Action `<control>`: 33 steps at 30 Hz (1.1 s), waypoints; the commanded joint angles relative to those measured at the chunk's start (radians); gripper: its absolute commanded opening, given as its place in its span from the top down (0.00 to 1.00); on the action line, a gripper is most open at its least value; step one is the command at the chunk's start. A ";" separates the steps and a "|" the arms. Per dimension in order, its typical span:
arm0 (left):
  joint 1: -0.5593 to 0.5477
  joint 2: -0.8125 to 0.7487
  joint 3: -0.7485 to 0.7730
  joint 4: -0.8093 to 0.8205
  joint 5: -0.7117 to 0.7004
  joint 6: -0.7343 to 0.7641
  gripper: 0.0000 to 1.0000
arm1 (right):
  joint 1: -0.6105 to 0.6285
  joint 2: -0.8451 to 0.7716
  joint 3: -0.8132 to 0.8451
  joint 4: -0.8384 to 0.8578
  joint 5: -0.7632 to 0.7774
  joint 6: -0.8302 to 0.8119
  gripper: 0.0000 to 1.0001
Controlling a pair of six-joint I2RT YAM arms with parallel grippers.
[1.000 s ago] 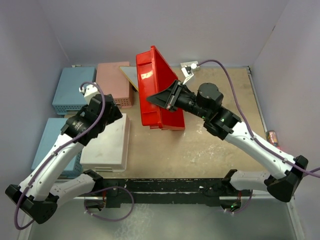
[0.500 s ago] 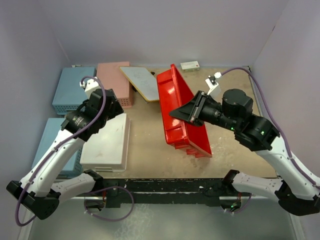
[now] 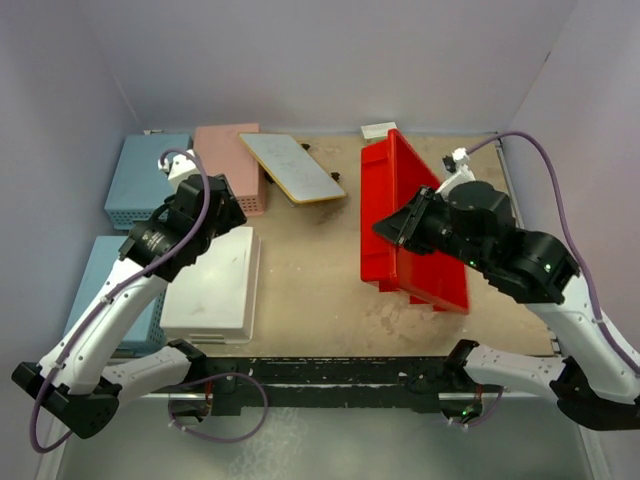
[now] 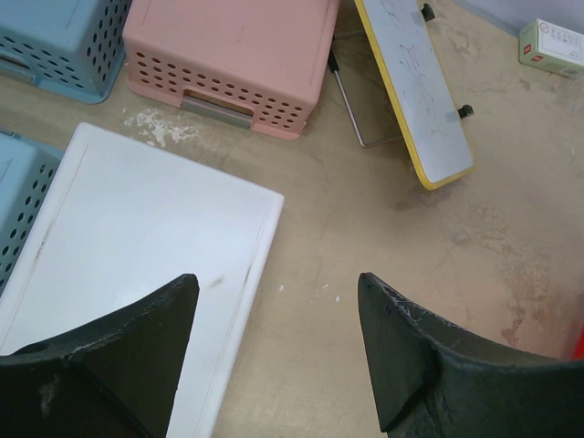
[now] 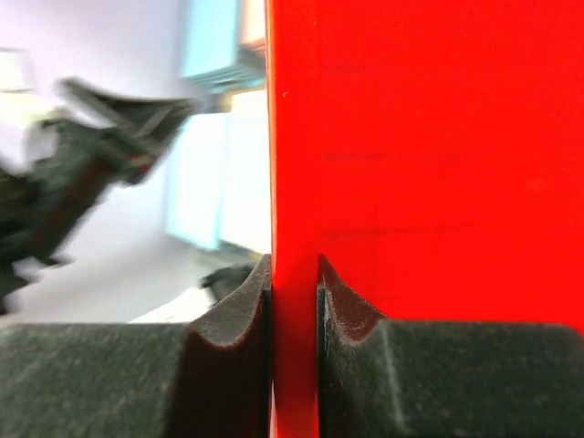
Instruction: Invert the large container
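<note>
Sandy counter (image 3: 300, 270), top view: I see large container (image 3: 385, 190) tilted on its side at right, right jaws on its wall. Left wrist: left jaws partly open, empty, above white bin (image 4: 137, 237). Right wrist: right jaws pinch red wall.

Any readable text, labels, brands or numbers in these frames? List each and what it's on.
No text can be read in any view.
Small white box: coloured print on its face, too small and blurred to read.
Yellow-edged grey board: faint scribbled marks, no legible words.
Large red container and pink basket: no lettering visible.
</note>
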 commanded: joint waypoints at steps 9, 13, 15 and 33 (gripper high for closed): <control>0.006 -0.061 -0.008 -0.007 -0.046 -0.004 0.32 | -0.002 0.054 -0.419 0.125 0.108 -0.356 1.00; 0.006 -0.041 -0.017 0.005 -0.045 -0.003 0.32 | -0.002 0.072 -0.585 0.290 0.081 -0.311 1.00; 0.005 -0.032 -0.022 0.015 -0.041 0.000 0.32 | 0.000 0.105 -0.662 0.377 0.087 -0.298 1.00; 0.006 -0.016 -0.023 -0.001 -0.085 -0.001 0.32 | 0.150 0.438 -0.510 0.506 0.191 -0.270 0.10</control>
